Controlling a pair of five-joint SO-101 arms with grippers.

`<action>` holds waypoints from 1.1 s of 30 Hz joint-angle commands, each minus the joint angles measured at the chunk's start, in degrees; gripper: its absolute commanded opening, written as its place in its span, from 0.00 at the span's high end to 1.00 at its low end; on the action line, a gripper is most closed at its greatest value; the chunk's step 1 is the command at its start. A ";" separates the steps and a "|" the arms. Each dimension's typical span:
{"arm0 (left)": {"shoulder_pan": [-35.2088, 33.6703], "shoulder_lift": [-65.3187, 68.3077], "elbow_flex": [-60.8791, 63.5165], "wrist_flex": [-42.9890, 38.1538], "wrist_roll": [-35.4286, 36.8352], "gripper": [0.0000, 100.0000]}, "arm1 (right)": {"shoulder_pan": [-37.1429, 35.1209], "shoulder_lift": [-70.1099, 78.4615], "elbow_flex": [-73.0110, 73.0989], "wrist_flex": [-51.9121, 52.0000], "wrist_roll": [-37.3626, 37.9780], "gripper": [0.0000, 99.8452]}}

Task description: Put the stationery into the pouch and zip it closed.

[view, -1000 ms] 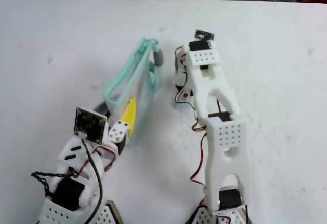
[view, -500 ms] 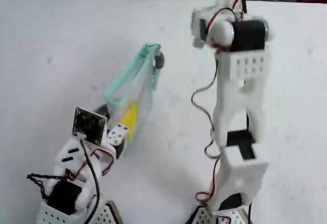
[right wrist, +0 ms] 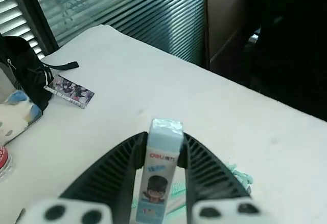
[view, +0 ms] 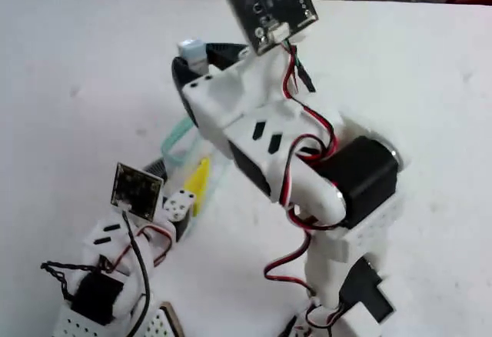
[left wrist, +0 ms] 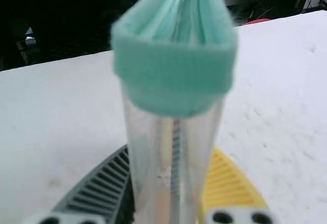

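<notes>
Teal-edged clear plastic, the pouch [left wrist: 173, 81] is held up off the surface [view: 77, 45], one end pinched in the left gripper [left wrist: 171, 193]; it looks limp and slippery. Above it, the right gripper [right wrist: 162, 141] clamps the eraser [right wrist: 159, 183] by its flat sides, light and rubbery, I'd say.

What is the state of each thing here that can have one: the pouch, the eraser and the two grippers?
pouch: held by the left gripper; mouth looks open, not zipped.
eraser: gripped upright, held in the air, not yet in the pouch.
left gripper: shut on the pouch.
right gripper: shut on the eraser.
</notes>
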 commanded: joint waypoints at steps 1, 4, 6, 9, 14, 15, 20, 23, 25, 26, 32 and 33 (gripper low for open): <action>0.31 -0.48 -2.90 0.09 -0.44 0.85 | 1.89 -2.51 0.79 1.10 -2.46 0.98; 0.31 -0.48 -2.90 0.09 -0.44 0.85 | 3.21 -2.86 2.81 1.10 -2.46 0.98; 0.31 -0.48 -2.90 0.09 -0.44 0.85 | 3.38 -3.56 5.01 1.10 -2.46 0.98; 0.22 -0.48 -2.90 0.09 -0.44 0.85 | 3.21 -6.29 9.05 0.84 -2.46 0.98; 0.22 -0.48 -2.90 0.09 -0.44 0.85 | 1.98 -14.64 16.44 -2.07 -0.97 0.98; 0.22 -0.48 -2.90 0.09 -0.44 0.85 | 1.98 -16.48 18.90 -3.38 -0.09 0.98; 0.22 -0.48 -2.90 0.09 -0.44 0.85 | 1.98 -26.24 37.19 -12.88 0.88 0.98; 0.22 -0.48 -2.90 0.09 -0.44 0.85 | 1.89 -32.66 49.85 -22.11 0.88 0.98; 0.22 -0.48 -2.90 0.09 -0.44 0.85 | 1.89 -36.53 56.88 -29.58 2.11 0.98; 0.22 -0.48 -2.90 0.09 -0.44 0.85 | 1.89 -37.93 59.78 -33.19 3.52 0.98; 0.48 -0.48 -2.90 0.09 -0.44 0.85 | 1.80 -39.60 65.49 -43.74 6.42 0.98; 0.57 -0.48 -2.90 0.09 -0.44 0.85 | 1.01 -39.16 65.49 -43.82 6.33 0.98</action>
